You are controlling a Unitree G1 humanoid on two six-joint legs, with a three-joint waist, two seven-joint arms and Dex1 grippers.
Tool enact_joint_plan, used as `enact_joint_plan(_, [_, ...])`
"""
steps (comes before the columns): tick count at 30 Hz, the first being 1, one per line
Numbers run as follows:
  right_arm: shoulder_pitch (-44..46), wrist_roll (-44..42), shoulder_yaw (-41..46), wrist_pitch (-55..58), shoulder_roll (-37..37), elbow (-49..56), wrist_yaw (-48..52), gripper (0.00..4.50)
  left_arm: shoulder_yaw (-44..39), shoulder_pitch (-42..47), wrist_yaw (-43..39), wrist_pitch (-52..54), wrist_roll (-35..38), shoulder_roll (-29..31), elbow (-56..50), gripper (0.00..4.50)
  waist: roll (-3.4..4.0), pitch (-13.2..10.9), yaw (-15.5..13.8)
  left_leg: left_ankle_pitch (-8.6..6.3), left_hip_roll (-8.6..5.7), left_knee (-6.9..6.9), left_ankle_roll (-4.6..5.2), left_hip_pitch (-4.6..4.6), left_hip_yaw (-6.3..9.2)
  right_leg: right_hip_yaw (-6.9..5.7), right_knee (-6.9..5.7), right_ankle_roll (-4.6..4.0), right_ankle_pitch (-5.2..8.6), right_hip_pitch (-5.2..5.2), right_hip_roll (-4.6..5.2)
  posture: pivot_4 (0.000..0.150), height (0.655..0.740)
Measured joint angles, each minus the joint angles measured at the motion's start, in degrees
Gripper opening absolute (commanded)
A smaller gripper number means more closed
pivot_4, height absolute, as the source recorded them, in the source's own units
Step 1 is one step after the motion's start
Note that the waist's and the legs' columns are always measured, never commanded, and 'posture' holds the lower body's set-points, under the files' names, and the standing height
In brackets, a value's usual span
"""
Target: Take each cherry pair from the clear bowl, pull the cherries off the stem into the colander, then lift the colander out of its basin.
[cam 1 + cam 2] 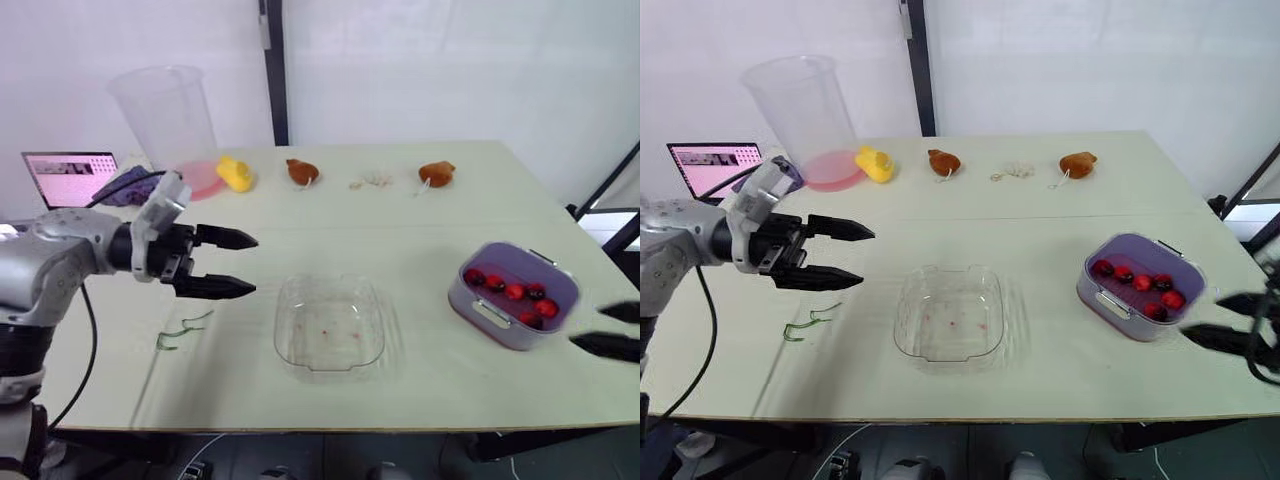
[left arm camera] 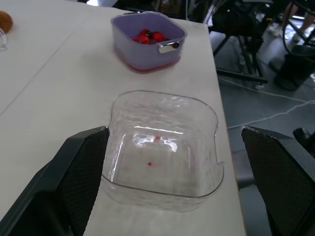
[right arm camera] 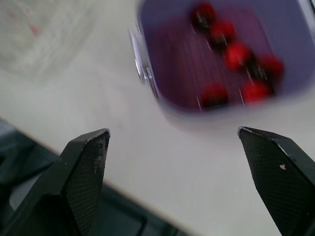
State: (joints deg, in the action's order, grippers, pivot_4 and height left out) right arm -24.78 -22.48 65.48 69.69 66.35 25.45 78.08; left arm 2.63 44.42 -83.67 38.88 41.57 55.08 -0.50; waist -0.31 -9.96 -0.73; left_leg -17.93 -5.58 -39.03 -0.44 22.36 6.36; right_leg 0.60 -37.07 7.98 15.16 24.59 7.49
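The pale table (image 1: 420, 210) carries the clear bowl (image 1: 345, 310) near the middle of its front edge. The bowl holds no cherry pairs, just a few reddish specks on its floor. To the robot's right of it, well apart, sits the lilac colander (image 1: 1095, 292), with a metal handle on the side facing the bowl.

The left gripper (image 1: 253, 265) hovers above the table to the robot's left of the bowl. Its two black fingers are spread wide, grasp nothing and point toward the bowl. The right gripper (image 1: 1200, 316) is also released and empty, near the table's right edge just beside the colander's near corner.

Loose red cherries (image 1: 514, 292) lie inside the colander. Thin green stems (image 1: 183, 330) lie on the table below the left gripper.
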Motion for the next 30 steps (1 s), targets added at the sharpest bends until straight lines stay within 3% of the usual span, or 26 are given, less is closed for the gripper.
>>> enact_joint_plan(5, [-11.0,1.9,13.3,0.3,-4.3,4.2,4.0,4.50,2.9,6.2,-4.3,-4.3,-4.4,-4.9,6.2,4.48,-0.11,0.0,0.2,-0.02,0.03,-0.09,0.03,-0.17,0.00,0.01,0.01,0.01,0.00,-0.20,0.01,0.150,0.7400])
enact_joint_plan(11, [-10.8,0.4,14.0,2.4,-4.7,7.2,2.8,4.50,3.2,6.6,-5.2,-4.5,-5.9,-7.3,7.7,4.48,-0.13,0.0,0.3,0.01,0.04,-0.09,-0.01,-0.17,0.03,0.02,0.00,0.01,0.00,-0.19,0.03,0.150,0.7400])
enact_joint_plan(15, [8.6,-6.8,-0.8,4.9,7.1,8.1,-5.8,4.50,0.7,3.6,-1.6,-4.1,-5.7,-8.8,3.9,4.48,-0.08,0.0,1.4,0.11,0.08,-0.09,-0.19,-0.28,-0.01,0.07,-0.03,0.02,-0.01,-0.24,0.08,0.150,0.7400])
enact_joint_plan(21, [26.9,-10.9,-25.9,4.2,9.5,5.6,-19.5,4.50,-4.0,-4.1,8.9,-3.9,-5.3,-12.1,-2.0,4.48,-0.14,-0.1,1.0,0.25,-0.02,-0.11,-0.45,0.08,0.16,-0.09,0.05,0.02,-0.01,0.00,0.19,0.150,0.7400])
enact_joint_plan(25, [29.2,-9.0,-38.8,-0.4,9.5,0.7,-23.4,4.50,-6.4,-8.8,14.0,-2.2,-3.3,-13.1,-8.0,4.48,-0.15,-0.1,0.8,0.25,-0.03,-0.13,-0.44,0.07,0.15,-0.07,0.03,0.02,-0.01,-0.01,0.18,0.150,0.7400])
enact_joint_plan(30, [33.7,-7.6,-47.8,-4.2,8.8,-3.9,-25.4,4.50,-8.8,-12.5,19.0,-0.5,-1.3,-13.4,-13.4,4.48,-0.12,0.0,0.8,0.25,0.00,-0.11,-0.45,0.03,0.12,-0.05,0.00,0.02,-0.01,0.00,0.14,0.150,0.7400])
